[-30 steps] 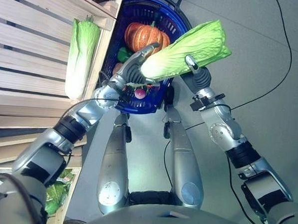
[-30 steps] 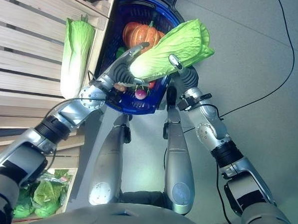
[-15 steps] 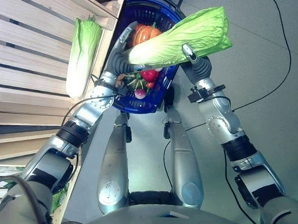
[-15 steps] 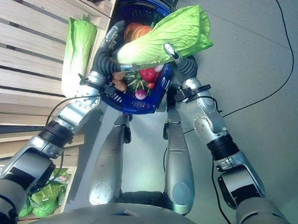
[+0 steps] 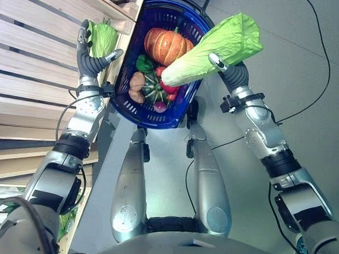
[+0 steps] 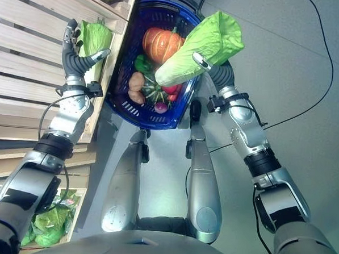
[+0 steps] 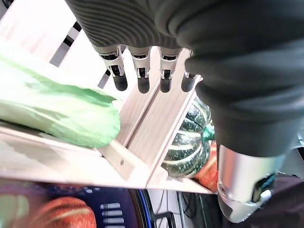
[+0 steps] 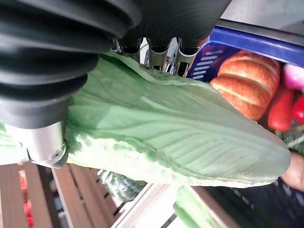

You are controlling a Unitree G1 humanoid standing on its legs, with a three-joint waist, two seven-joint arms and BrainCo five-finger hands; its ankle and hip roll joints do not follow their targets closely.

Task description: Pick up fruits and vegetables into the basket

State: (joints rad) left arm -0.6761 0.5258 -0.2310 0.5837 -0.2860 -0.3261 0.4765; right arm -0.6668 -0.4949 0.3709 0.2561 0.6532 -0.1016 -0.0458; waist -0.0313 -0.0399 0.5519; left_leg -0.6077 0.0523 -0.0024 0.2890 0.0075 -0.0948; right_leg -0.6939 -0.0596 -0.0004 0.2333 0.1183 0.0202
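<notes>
My right hand [image 5: 231,76] is shut on a long napa cabbage [image 5: 214,48]; the fingers [image 8: 161,51] and thumb wrap its leafy half [image 8: 175,137]. It hangs slanted over the right rim of the blue basket [image 5: 158,124], pale stem end lowest, above the produce. A ribbed orange pumpkin [image 5: 165,44], a green pepper [image 5: 142,63], two potatoes [image 5: 136,81], a striped squash [image 5: 154,92] and red peppers [image 5: 170,88] lie in the basket. My left hand [image 5: 89,59] is open with straight fingers [image 7: 142,78], held up in front of a second cabbage [image 5: 103,38] on the wooden shelf.
The slatted wooden shelf [image 5: 31,51] runs along the left, its edge against the basket. A dark green striped squash [image 7: 187,147] sits in the shelf bin beyond the cabbage. A lower crate holds leafy greens [image 6: 51,220]. Grey floor [image 5: 298,65] lies to the right.
My left hand has let go of the cabbage's stem end and swung left to the shelf cabbage. The right hand alone now holds the cabbage, its stem end dipped toward the basket.
</notes>
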